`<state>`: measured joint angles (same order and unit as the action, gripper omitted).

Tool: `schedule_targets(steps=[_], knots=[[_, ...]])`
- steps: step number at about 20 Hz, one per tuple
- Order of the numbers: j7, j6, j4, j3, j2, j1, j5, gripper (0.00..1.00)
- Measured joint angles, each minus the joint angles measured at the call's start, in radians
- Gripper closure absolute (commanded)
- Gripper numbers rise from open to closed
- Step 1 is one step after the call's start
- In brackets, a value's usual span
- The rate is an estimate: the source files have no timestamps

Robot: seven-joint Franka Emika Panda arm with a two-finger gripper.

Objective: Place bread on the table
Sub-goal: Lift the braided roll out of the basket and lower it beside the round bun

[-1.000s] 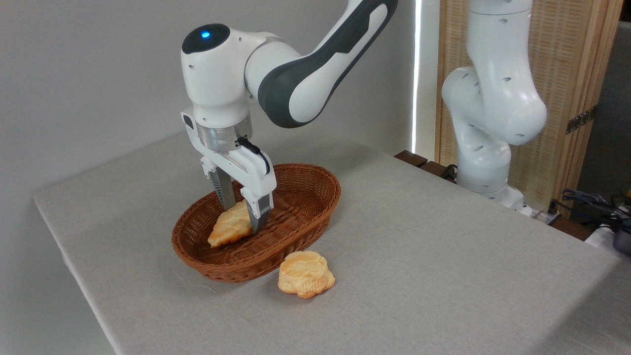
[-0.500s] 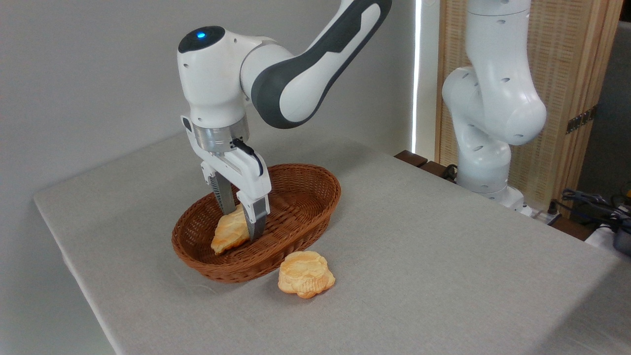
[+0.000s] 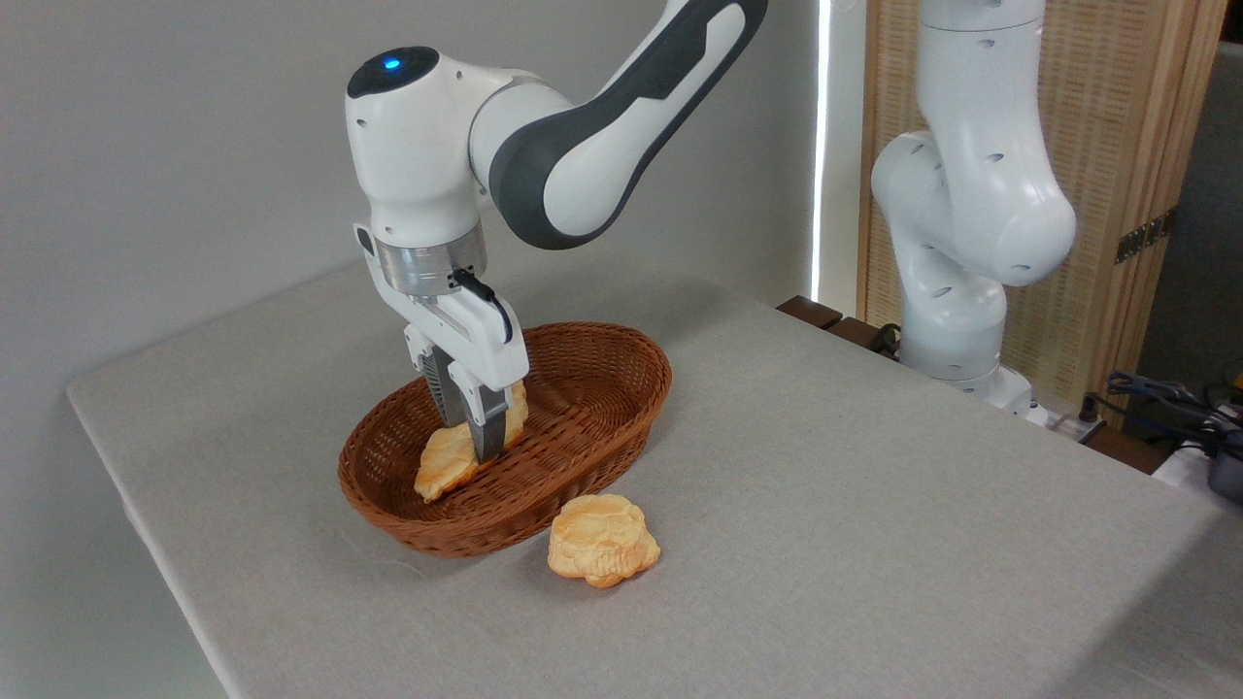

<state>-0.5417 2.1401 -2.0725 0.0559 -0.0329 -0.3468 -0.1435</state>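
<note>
Bread (image 3: 449, 464) is between the fingers of the downward-pointing pincer (image 3: 473, 439) inside the basket (image 3: 583, 388).

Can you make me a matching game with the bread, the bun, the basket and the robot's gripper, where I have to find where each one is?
Things:
1. bread
2. bun
3. basket
4. gripper

Places or states:
A. lies on the grey cloth in front of the basket
B. brown wicker, sits on the table
C. closing on the bread
D. inside the basket, tilted, between two fingers

Pairs: 1-D, 2-A, 3-B, 4-C
</note>
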Motion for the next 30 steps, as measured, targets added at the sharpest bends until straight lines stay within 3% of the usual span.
schedule_targets(steps=[10,16,19,22,25,26,30], knots=[[0.012,-0.027,0.055,0.011,0.001,0.016,0.0,0.61],[0.011,-0.061,0.072,0.093,0.067,0.019,0.01,0.55],[-0.066,-0.141,0.1,0.16,0.108,0.02,0.016,0.48],[-0.241,-0.244,0.122,0.248,0.139,0.023,0.022,0.47],[-0.393,-0.293,0.122,0.321,0.153,0.027,0.061,0.21],[-0.423,-0.303,0.121,0.329,0.152,0.027,0.071,0.0],[-0.559,-0.378,0.115,0.347,0.146,0.027,0.083,0.0]])
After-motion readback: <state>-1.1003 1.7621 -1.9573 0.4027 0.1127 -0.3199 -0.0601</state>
